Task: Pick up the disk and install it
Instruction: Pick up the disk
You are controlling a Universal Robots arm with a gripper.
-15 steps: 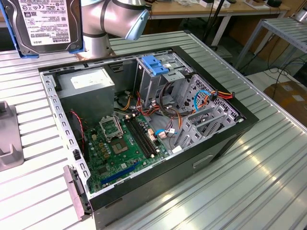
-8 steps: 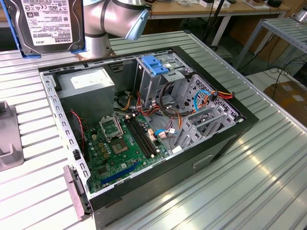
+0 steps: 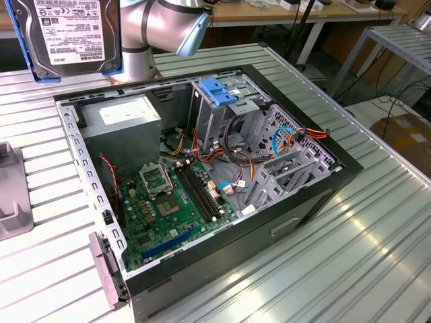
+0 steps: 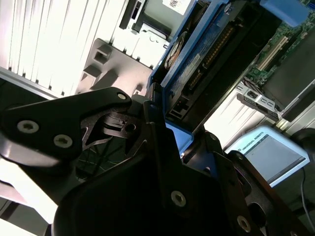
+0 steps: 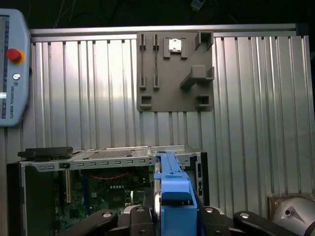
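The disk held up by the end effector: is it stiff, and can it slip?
Probably stiff and rather heavy for its size: the disk looks like a flat metal block. It might slip, since the end effector seems to clamp its blue plastic rails.

I see a ribbed metal table [image 3: 363,229] catching glare — wooden benches [image 3: 269,15] beyond it, a second table [image 3: 397,37] at the exterior view's right, a cardboard box [image 3: 407,131] on the pale floor [image 3: 340,77].

robotics lab/workshop: ribbed alu bench [image 3: 377,222], open pc case [image 3: 202,276], teach pendant [image 5: 12,69], worktables behind [image 3: 269,12].
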